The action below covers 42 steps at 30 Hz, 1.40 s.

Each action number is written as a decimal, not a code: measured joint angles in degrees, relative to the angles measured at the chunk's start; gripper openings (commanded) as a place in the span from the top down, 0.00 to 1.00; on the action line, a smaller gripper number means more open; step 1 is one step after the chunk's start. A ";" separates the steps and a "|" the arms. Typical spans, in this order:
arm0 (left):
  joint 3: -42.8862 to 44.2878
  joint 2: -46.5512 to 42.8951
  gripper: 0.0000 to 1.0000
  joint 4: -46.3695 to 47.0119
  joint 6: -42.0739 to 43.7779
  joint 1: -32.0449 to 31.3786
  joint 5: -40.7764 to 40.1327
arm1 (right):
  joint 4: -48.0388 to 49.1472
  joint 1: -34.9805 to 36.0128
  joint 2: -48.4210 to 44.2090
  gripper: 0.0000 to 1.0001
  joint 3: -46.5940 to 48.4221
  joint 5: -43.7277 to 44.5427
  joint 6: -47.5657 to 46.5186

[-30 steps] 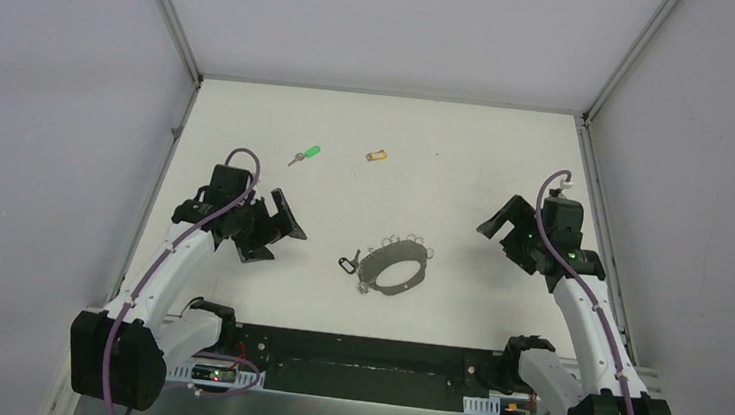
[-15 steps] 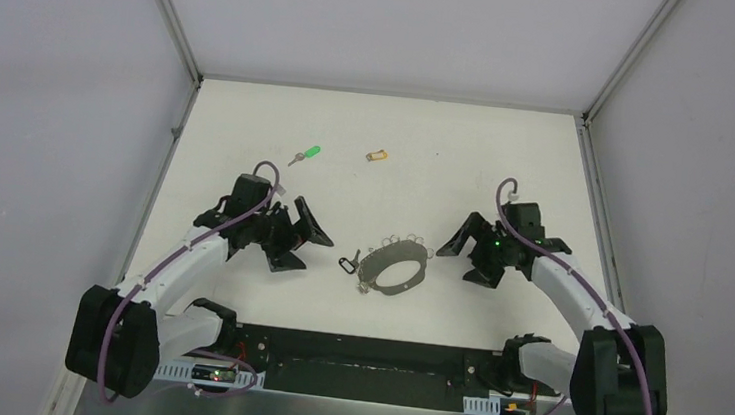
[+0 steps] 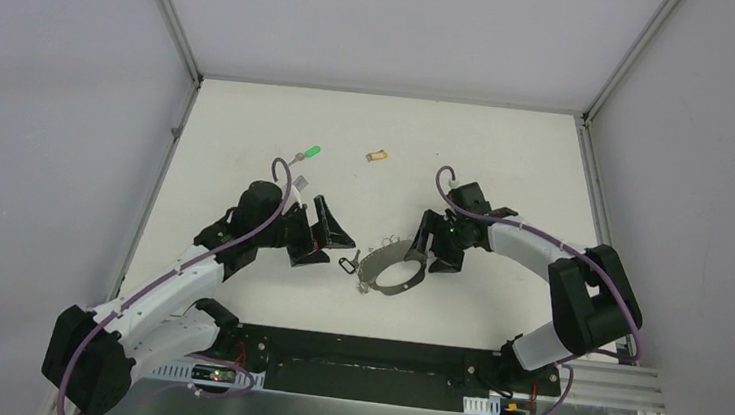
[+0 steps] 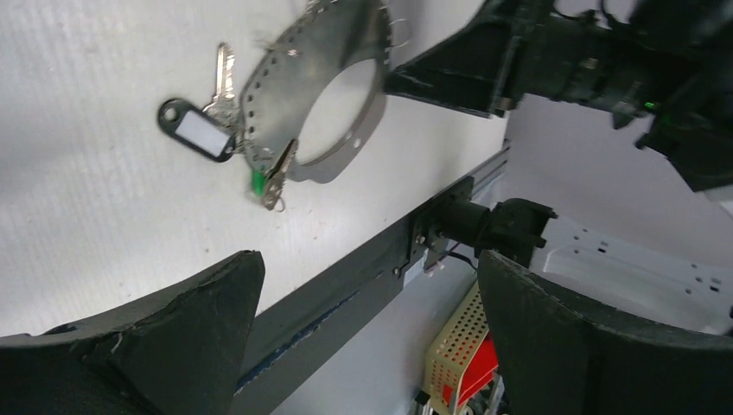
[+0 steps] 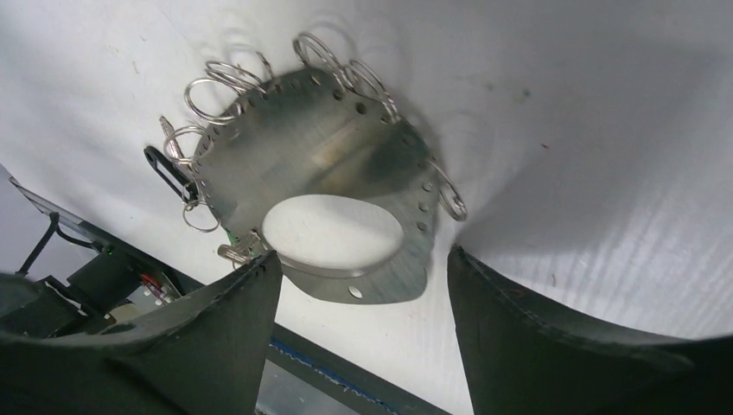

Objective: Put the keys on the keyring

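Observation:
The keyring (image 3: pixel 393 270) is a flat grey metal loop with holes and small wire rings along its rim, lying mid-table. A black tag with a white label (image 4: pixel 197 131) and a silver key hang at its left side. It also shows in the left wrist view (image 4: pixel 346 52) and the right wrist view (image 5: pixel 320 164). The green key (image 3: pixel 306 153) and the yellow-tan key (image 3: pixel 377 154) lie apart at the back of the table. My left gripper (image 3: pixel 323 242) is open and empty just left of the keyring. My right gripper (image 3: pixel 428 251) is open and empty at its right edge.
The black base rail (image 3: pixel 361 353) runs along the near table edge. Grey enclosure walls and metal frame posts (image 3: pixel 170 15) bound the white table on the left, back and right.
Both arms have swung inward toward the keyring, the left from the left side and the right from the far right. The keys and keyring have not moved.

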 measured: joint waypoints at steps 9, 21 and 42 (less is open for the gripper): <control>-2.51 -12.94 0.01 7.10 0.22 0.00 -1.09 | -1.49 1.29 2.27 0.33 3.80 6.19 -1.92; -9.18 -15.37 0.01 14.05 -2.80 0.00 -0.96 | 0.46 6.03 4.76 0.41 5.92 3.65 -3.58; -6.78 -3.89 0.21 7.98 -0.63 -1.31 0.66 | -2.45 3.19 -1.07 0.37 5.92 0.61 -5.57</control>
